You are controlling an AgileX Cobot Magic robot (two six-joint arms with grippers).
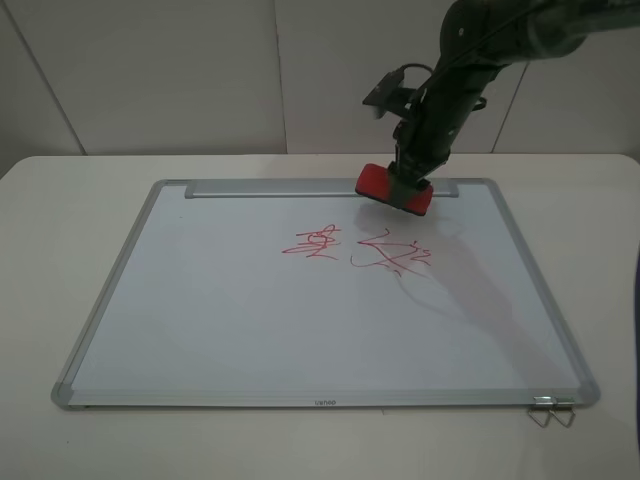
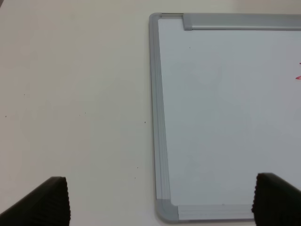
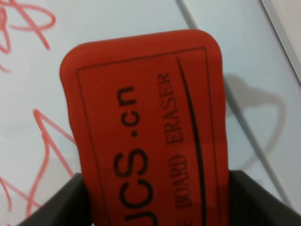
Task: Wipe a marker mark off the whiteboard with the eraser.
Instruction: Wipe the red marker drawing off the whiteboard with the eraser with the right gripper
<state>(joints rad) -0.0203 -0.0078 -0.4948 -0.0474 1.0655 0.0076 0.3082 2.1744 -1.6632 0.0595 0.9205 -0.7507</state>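
Observation:
The whiteboard (image 1: 200,300) lies flat on the table, its metal rail (image 1: 270,188) along the far edge. The marker mark (image 1: 312,242), a small compact red scribble, sits near the board's middle. My right gripper (image 1: 410,178) is shut on the red eraser (image 1: 385,186), holding it just above the board by the rail, behind and to the right of the mark. In the right wrist view the eraser (image 3: 146,127) fills the frame between dark fingers (image 3: 70,202). My left gripper (image 2: 160,202) is open off the board, facing its left frame (image 2: 160,117).
A wider angular red scribble (image 1: 392,252) lies right beside the mark, below the eraser. Metal clips (image 1: 552,410) stick out at the board's near right corner. The pale table (image 1: 60,250) surrounds the board; a wall stands behind.

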